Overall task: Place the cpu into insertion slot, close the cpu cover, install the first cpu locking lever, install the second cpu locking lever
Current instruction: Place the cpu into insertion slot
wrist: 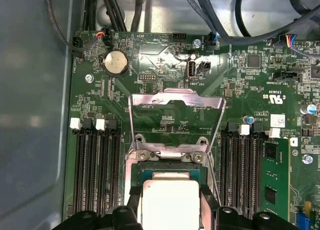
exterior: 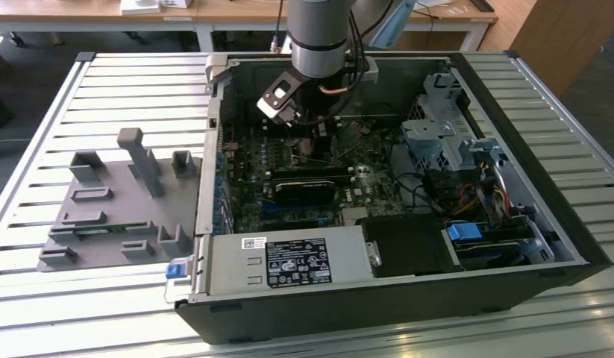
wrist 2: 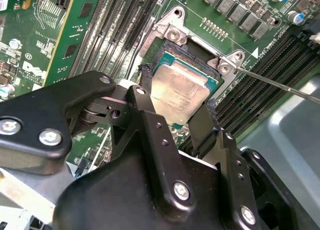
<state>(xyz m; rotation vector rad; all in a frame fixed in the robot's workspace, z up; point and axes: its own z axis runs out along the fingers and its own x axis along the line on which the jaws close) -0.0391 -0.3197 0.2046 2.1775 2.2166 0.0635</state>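
The chip (wrist 2: 179, 92) is being gripped by two opposite edges in the jaws, over the socket (wrist 2: 176, 35), with the cover (wrist: 175, 98) standing open. Judged light, stiff and fragile.

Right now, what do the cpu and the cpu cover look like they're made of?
The cpu: likely a metal top, dull grey-silver, with a matte, smudged sheen. The cpu cover: seemingly thin sheet metal, bright silvery, catching light along its frame.

cpu cover (wrist: 175, 98) raised at insertion slot (wrist 2: 166, 50) edge, memory slots (wrist: 95, 175) flanking both sides, open room above
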